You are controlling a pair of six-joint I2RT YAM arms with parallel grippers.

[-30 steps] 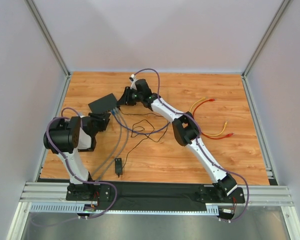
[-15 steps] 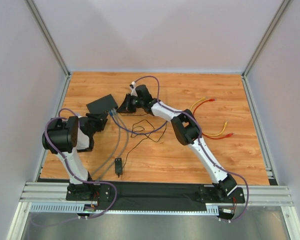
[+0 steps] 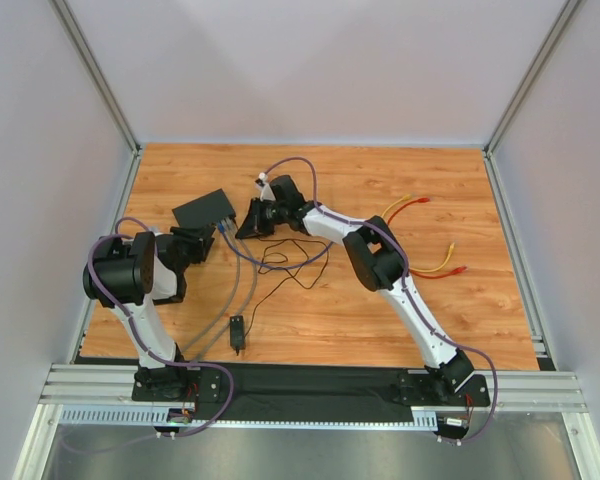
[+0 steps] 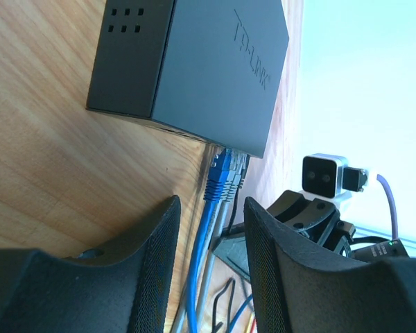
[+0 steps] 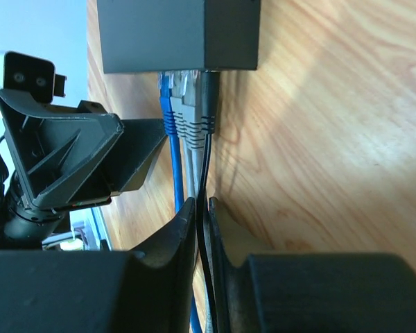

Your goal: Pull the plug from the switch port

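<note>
Two arms work at one switch, a flat black box lying on the wooden table. In the overhead view its port edge is turned to the near side.

Your left arm is folded tight, with its elbow high on the near side of the switch. Its wrist bends in so that the left gripper sits low, just beside the switch but not touching it. Its fingers stand spread with nothing between them.

Your right arm reaches in a long line from the right of the switch, and the right gripper points straight at the port edge. Its fingers are pinched nearly together on one thin black cable, a little way back from the switch.

Four plugs sit side by side in the switch's ports: one blue plug, two pale grey plugs and one black plug. The black plug is on the cable you are gripping.

One small black adapter block lies on the near side of the switch, well apart from it. Loose yellow and red cables lie well to the switch's right; how many cannot be told.
</note>
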